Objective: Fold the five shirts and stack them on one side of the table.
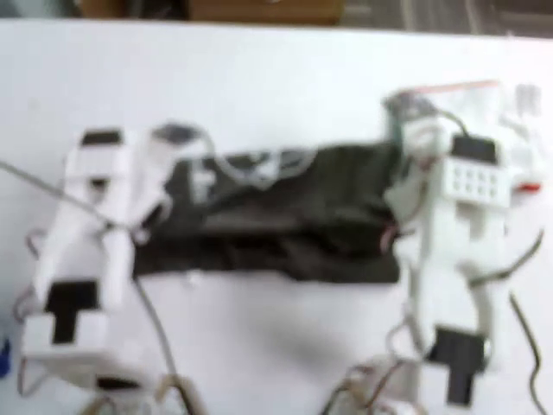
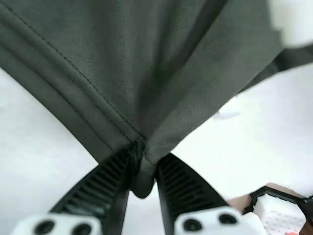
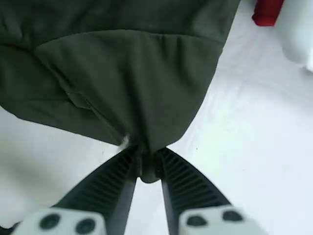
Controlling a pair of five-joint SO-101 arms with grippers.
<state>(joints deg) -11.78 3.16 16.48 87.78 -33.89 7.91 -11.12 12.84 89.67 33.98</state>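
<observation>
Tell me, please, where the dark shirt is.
High view: the dark shirt spans the middle of the table, held by the left end effector and the right end effector.

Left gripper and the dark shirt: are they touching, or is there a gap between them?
Touching. The left wrist view shows a fold of the dark shirt pinched between the two fingers of the left gripper, with no gap.

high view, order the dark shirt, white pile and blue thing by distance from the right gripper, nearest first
1. dark shirt: mid-table, its end pinched in the right gripper.
2. white pile: on the right side of the table, just beyond that arm.
3. blue thing: at the far left edge of the view, across the table.
</observation>
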